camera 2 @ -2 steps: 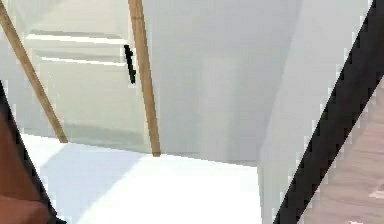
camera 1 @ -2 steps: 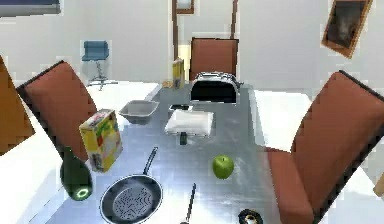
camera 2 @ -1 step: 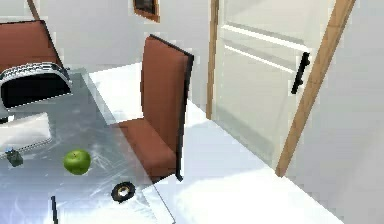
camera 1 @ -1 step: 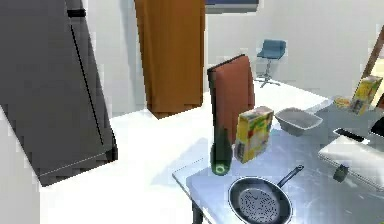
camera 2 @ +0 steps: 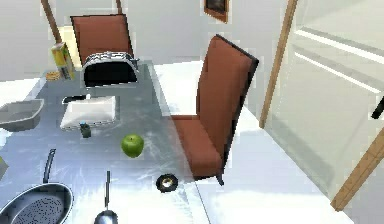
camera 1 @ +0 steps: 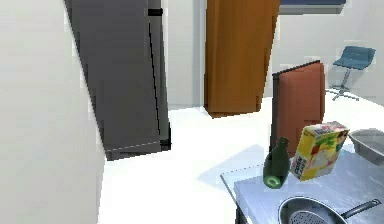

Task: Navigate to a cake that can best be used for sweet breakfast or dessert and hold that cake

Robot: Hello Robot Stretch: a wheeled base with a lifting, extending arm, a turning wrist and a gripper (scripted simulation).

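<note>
A grey metal table (camera 2: 160, 120) runs up the arm side view's left. On it lies a pale flat block (camera 2: 88, 113) with a dark strip (camera 2: 74, 98) at its far edge; what it is cannot be told. Near it are a green apple (camera 2: 132, 146), a black and silver toaster (camera 2: 110, 68), a grey bowl (camera 2: 20, 113) and a small dark cup (camera 2: 86, 130). The same table (camera 1: 250, 185) shows at the forward view's bottom right with a green bottle (camera 1: 277, 166), a yellow box (camera 1: 322, 150) and a pan (camera 1: 305, 212).
A grey fridge (camera 1: 120, 75) and a brown door (camera 1: 240, 55) stand ahead across white floor. Brown chairs (camera 2: 222, 100) (camera 2: 100, 35) flank the table. A pan (camera 2: 40, 207), a ladle (camera 2: 106, 212) and a dark ring (camera 2: 167, 182) lie at its near end. A doorway (camera 2: 320, 90) is at the right.
</note>
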